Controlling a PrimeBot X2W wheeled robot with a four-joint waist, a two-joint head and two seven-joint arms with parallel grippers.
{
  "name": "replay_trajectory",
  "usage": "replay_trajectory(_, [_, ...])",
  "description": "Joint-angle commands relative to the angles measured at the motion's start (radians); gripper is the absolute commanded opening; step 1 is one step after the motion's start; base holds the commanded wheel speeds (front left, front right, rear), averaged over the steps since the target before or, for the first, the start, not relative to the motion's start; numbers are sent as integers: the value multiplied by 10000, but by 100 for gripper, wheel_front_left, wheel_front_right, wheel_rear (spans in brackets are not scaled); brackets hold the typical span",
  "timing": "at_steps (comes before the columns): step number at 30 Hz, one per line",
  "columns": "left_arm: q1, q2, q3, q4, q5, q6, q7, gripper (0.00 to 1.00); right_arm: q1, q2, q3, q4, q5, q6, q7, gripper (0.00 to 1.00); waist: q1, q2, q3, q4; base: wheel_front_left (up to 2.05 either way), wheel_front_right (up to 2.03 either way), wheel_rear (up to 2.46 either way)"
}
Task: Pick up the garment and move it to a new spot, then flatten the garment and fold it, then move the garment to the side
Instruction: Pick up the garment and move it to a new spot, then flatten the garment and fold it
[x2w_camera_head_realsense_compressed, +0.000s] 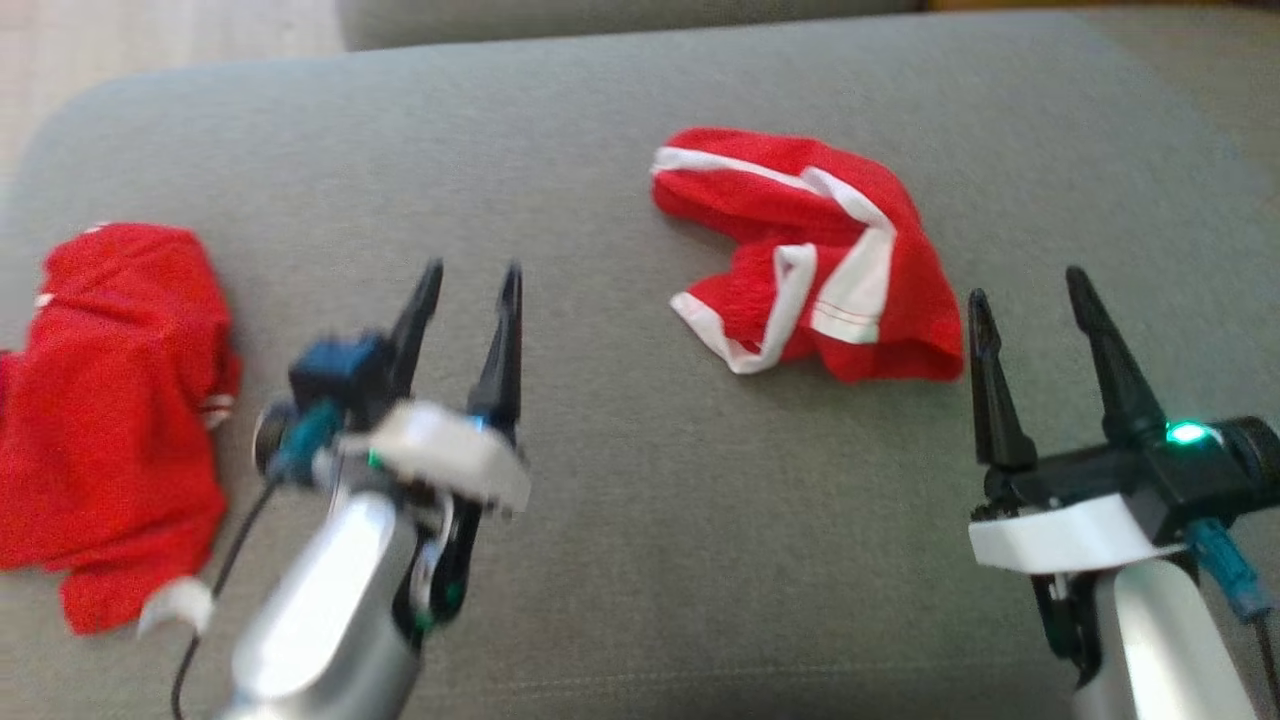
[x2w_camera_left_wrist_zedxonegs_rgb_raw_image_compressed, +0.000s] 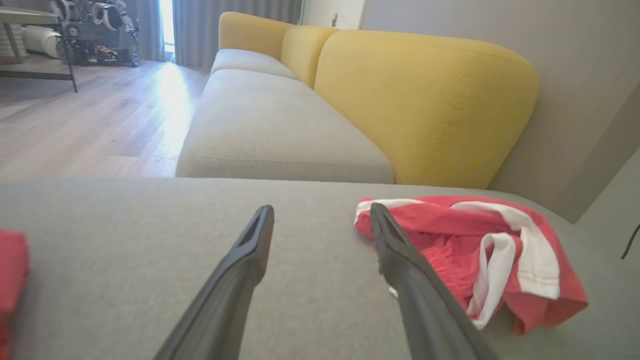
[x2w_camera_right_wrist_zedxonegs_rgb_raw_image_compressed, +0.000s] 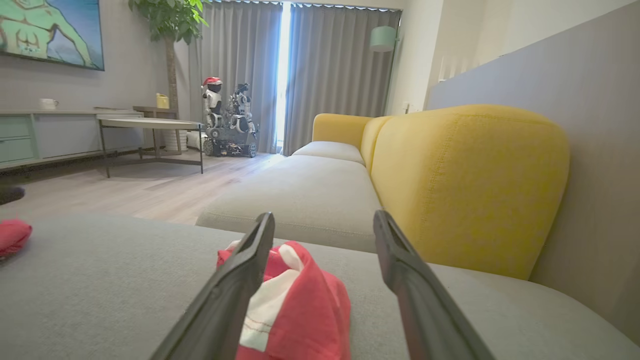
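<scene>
A crumpled red garment with white trim (x2w_camera_head_realsense_compressed: 810, 255) lies on the grey cushion (x2w_camera_head_realsense_compressed: 600, 150), right of centre. My right gripper (x2w_camera_head_realsense_compressed: 1028, 290) is open just to its right, nothing between the fingers; in the right wrist view the garment (x2w_camera_right_wrist_zedxonegs_rgb_raw_image_compressed: 305, 305) sits under and left of the open gripper (x2w_camera_right_wrist_zedxonegs_rgb_raw_image_compressed: 324, 217). My left gripper (x2w_camera_head_realsense_compressed: 470, 285) is open and empty over bare cushion, between the two red cloths. In the left wrist view this gripper (x2w_camera_left_wrist_zedxonegs_rgb_raw_image_compressed: 320, 210) has the trimmed garment (x2w_camera_left_wrist_zedxonegs_rgb_raw_image_compressed: 500, 250) to its right. A second red garment (x2w_camera_head_realsense_compressed: 110, 400) lies in a heap at the cushion's left edge.
Wood floor (x2w_camera_head_realsense_compressed: 150, 35) lies beyond the cushion's far left edge. Yellow sofa backrests (x2w_camera_right_wrist_zedxonegs_rgb_raw_image_compressed: 465, 185) rise past the cushion, with another grey seat (x2w_camera_left_wrist_zedxonegs_rgb_raw_image_compressed: 270, 130) beyond. A low table (x2w_camera_right_wrist_zedxonegs_rgb_raw_image_compressed: 150, 125) and a parked robot (x2w_camera_right_wrist_zedxonegs_rgb_raw_image_compressed: 227, 120) stand across the room.
</scene>
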Motion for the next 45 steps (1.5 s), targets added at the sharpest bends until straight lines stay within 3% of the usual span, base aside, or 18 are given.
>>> replay_trajectory(1, [34,157,593,-497,223,-116,-52,100,-47,5,148,-253,36,-7,-51,100,0,0,-409,444,0,0,0])
replay_trajectory(8, [1901,-600,1912,-1102,913,-567,-52,100,311,5,-33,-53,118,-7,-51,100,0,0,-529,845,0,0,0])
replay_trajectory(15, [2088,-1081,2467,-1203,1527,-1122,-53,100,161,5,-295,509,86,-7,-51,100,0,0,-475,1083,0,0,0])
replay_trajectory(23, [2086,-1183,2667,-1174,1782,-1378,-53,100,-506,5,-431,1712,363,-7,16,100,0,0,-130,1163,0,0,0])
replay_trajectory(33, [1844,-1193,2185,-1149,1457,-1227,-53,100,-1413,5,92,3076,756,-7,240,100,0,0,270,1420,0,0,0])
replay_trajectory(45, [1747,-1195,1909,-1152,1390,-1051,-53,100,-1943,5,-72,4036,1005,-7,202,100,0,0,496,1653,0,0,0])
